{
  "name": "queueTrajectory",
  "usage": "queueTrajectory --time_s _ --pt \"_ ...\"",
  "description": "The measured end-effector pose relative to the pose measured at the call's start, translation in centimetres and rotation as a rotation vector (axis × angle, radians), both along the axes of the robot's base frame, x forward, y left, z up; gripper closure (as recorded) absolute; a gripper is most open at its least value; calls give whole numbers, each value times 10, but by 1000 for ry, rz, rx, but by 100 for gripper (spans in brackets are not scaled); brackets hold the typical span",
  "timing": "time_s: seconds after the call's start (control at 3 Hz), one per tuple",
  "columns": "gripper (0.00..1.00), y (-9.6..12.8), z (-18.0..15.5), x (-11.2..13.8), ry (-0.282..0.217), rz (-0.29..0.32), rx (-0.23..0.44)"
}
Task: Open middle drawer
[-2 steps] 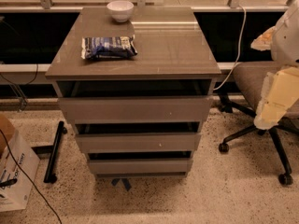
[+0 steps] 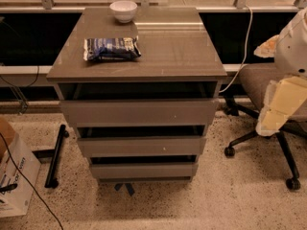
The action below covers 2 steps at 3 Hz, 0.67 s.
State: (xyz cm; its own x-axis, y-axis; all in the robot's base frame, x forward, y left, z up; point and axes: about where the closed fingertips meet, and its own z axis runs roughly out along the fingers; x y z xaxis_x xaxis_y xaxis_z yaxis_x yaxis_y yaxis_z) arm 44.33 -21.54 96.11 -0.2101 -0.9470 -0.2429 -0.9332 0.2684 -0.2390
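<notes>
Camera view of the drawer unit and its surroundings. The gripper [image 2: 279, 108], a cream-coloured part below the white arm housing [image 2: 292, 44], hangs at the right edge of the view, in front of an office chair [image 2: 256, 83] and well apart from the drawers; it is spread fully open, and it touches none of the fronts. To its left stands the grey-brown desk [image 2: 177, 51] with three handleless drawers stacked beneath its top. The middle drawer [image 2: 141, 146] lies between the widest top drawer [image 2: 139, 111] and the narrowest bottom drawer [image 2: 144, 170]; its flat front carries a tiny pale dot right of centre, and a dark gap runs above each of the three fronts. On the desk top, a blue snack bag [image 2: 112, 48] lies near the left edge and a white bowl [image 2: 123, 9] stands at the back. A white cable [image 2: 247, 37] hangs to the right of the desk. On the speckled floor [image 2: 216, 200] at left are a black bar [image 2: 55, 155] and a cardboard box [image 2: 14, 181].
</notes>
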Motion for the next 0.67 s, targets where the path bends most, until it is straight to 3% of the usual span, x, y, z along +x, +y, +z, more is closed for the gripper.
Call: queueTrajectory --time_s 0.67 --pt "0 7 -60 31 7 55 97"
